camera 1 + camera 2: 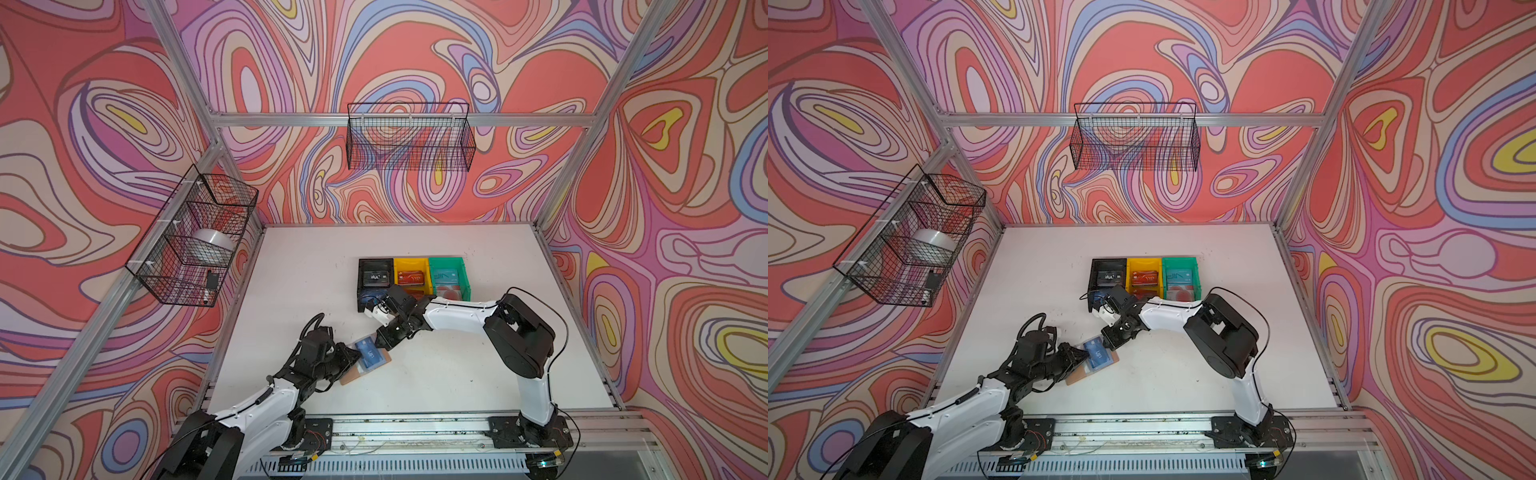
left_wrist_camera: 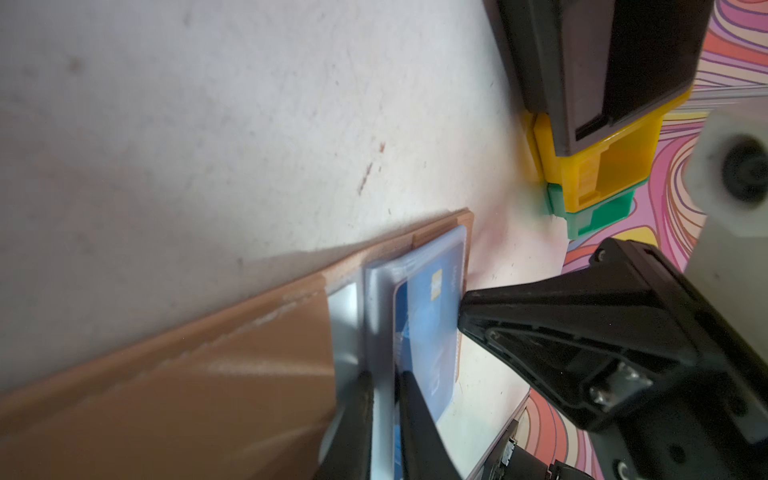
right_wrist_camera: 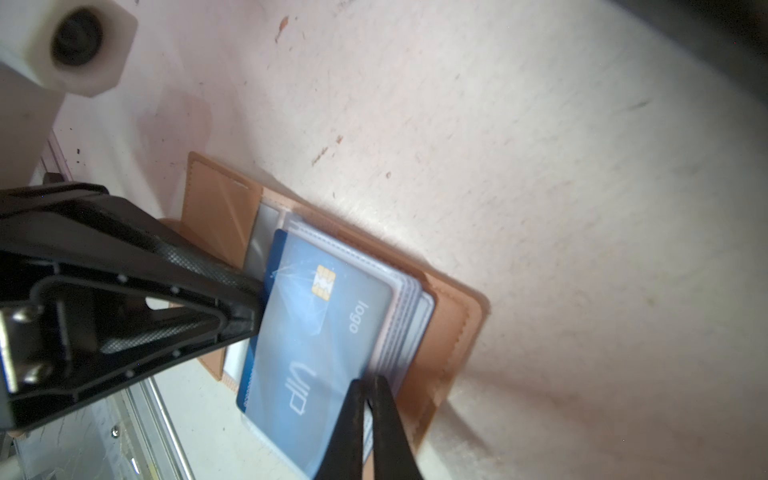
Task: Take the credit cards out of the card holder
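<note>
The tan card holder [image 1: 352, 377] [image 1: 1076, 377] lies open on the white table, its clear sleeve pages fanned out. A blue "VIP" credit card [image 3: 316, 332] [image 1: 370, 354] sits in the top sleeve, with a dark strip of it poking out on the spine side. My left gripper [image 2: 386, 380] [image 3: 259, 303] is still slightly open around that protruding edge, with some sleeve plastic between the fingers too. My right gripper [image 3: 368, 384] [image 2: 461, 311] is shut on the opposite, outer edge of the sleeve page. In both top views the two grippers meet over the holder from either side.
Behind the holder stand three small bins in a row, black [image 1: 375, 262], yellow [image 1: 410, 261] and green [image 1: 446, 260], with cards lying in them. The right arm's elbow [image 1: 519, 332] hangs beside the green bin. Wire baskets [image 1: 409, 137] hang on the back and left walls.
</note>
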Controlling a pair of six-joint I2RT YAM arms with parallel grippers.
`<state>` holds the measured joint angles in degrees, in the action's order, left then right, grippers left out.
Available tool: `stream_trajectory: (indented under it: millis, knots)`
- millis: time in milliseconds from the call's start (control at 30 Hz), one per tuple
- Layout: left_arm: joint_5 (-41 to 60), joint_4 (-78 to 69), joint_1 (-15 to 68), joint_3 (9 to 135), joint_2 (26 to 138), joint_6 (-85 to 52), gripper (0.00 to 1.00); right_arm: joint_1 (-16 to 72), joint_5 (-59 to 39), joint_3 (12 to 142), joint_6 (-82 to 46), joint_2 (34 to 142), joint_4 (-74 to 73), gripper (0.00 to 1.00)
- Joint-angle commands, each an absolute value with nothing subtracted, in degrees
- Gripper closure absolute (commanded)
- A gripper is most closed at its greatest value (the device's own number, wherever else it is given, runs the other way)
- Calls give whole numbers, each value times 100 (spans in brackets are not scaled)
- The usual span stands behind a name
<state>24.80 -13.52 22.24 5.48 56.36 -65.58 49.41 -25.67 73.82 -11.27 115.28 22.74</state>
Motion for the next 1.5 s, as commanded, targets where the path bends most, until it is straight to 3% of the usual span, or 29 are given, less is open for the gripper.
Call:
stream_trajectory:
  millis: [0, 1067, 1167, 1333, 1467]
  knots:
    - [2405, -1411, 2234, 547, 5721, -6529, 84, 4948, -2486, 7327, -1134, 11801, 2461, 91]
    - [2476, -1771, 2233, 643, 6159, -6572, 86, 4950, -2549, 7294, -1145, 11874, 2417, 91]
    - [2491, -1836, 2240, 671, 6226, -6565, 88, 4949, -2564, 7294, -1157, 11886, 2404, 91]
    - [2528, -1932, 2235, 669, 6327, -6563, 99, 4948, -2566, 7290, -1160, 11887, 2408, 91]
    - [2547, -1962, 2239, 673, 6353, -6574, 98, 4949, -2566, 7286, -1144, 11909, 2425, 91]
